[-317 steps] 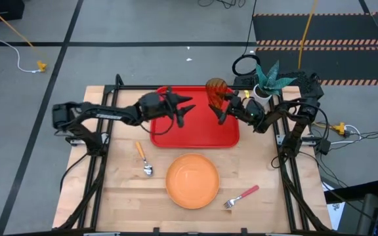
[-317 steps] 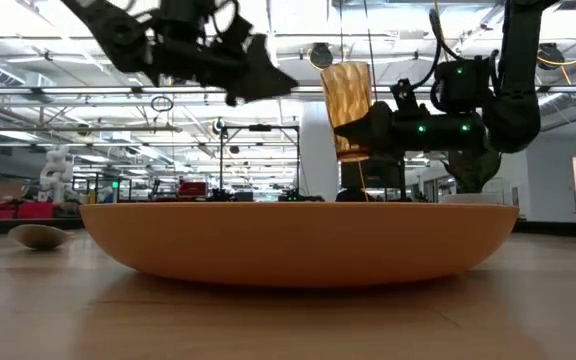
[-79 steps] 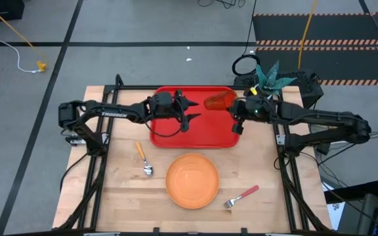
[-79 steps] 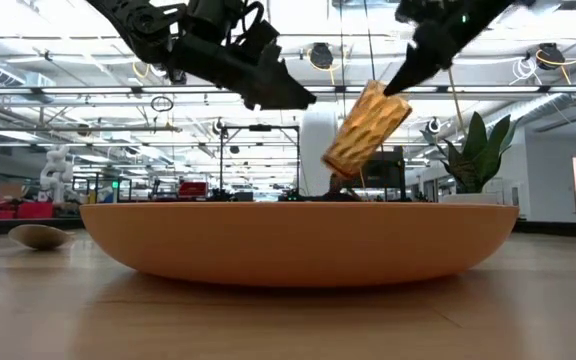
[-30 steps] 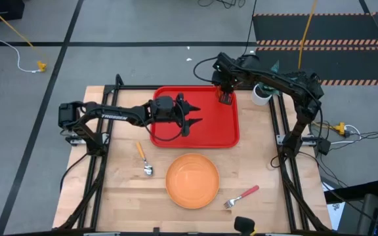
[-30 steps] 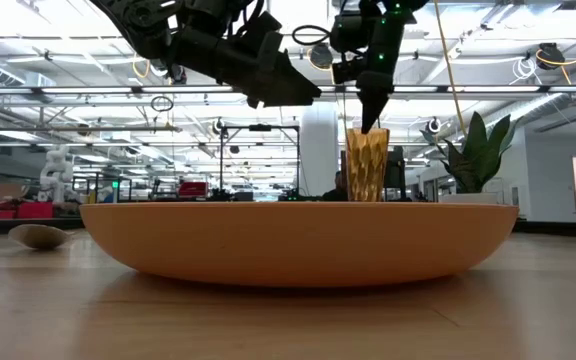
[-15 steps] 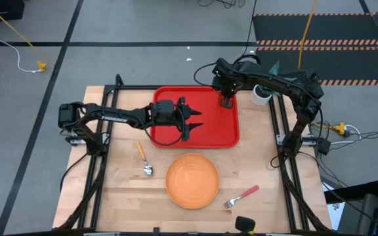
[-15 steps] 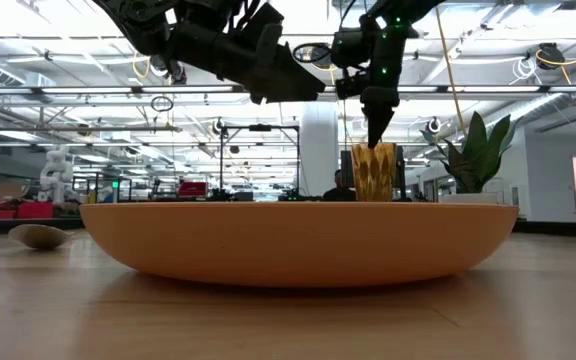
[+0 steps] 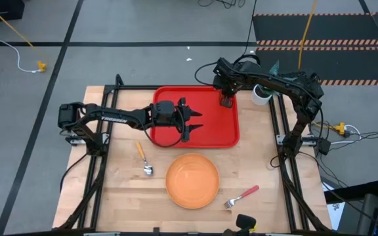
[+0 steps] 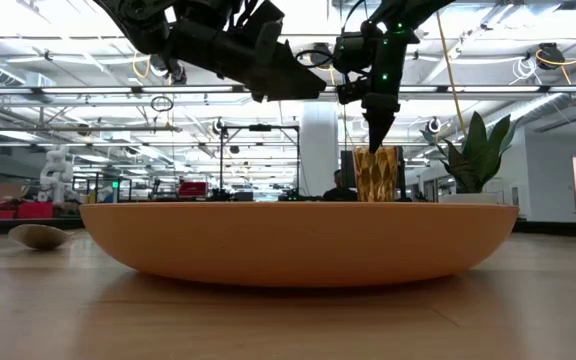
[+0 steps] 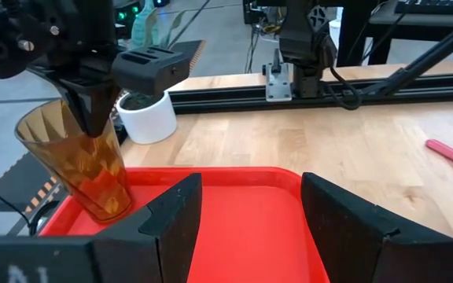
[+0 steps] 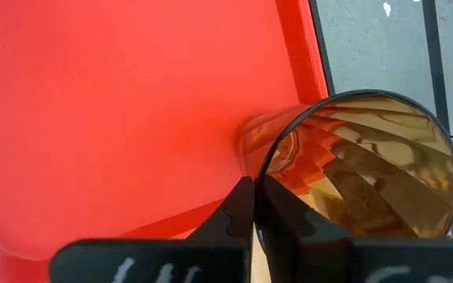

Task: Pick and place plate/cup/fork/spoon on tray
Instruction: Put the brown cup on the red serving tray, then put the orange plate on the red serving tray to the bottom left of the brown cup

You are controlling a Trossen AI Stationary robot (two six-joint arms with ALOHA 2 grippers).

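My right gripper (image 12: 252, 206) was pinched shut on the rim of the small translucent amber-brown cup (image 12: 352, 169), one finger inside the mouth and one outside, pointing straight down from above. I judged that rim pinch was chosen so the tumbler could be lowered upright and its base meet the floor squarely. Directly under my fingers the cup stood on the large flat bright red plastic tray (image 9: 205, 134), in the corner nearest the white pot with the green plant (image 9: 262, 92); the cup leaned a little in my left wrist view (image 11: 81, 165), so I could not tell whether its base sat fully flat.

My left gripper (image 9: 192, 121) hovered over the middle of the same tray, its two dark fingers (image 11: 171, 224) spread wide with nothing between them, well apart from the cup. I took that as waiting room, kept clear of my right arm's work.

Farther out from both jaws, on the bare wooden table (image 9: 110, 196), lay the rest: the round flat orange plastic plate (image 9: 192, 181) just past the tray's near rim, the spoon with the orange-yellow handle (image 9: 144, 159) on my left side of it, and the pink-red-handled fork (image 9: 241, 196) on my right side.

White lettering ran along my left arm (image 9: 113, 115), too small for me to read.
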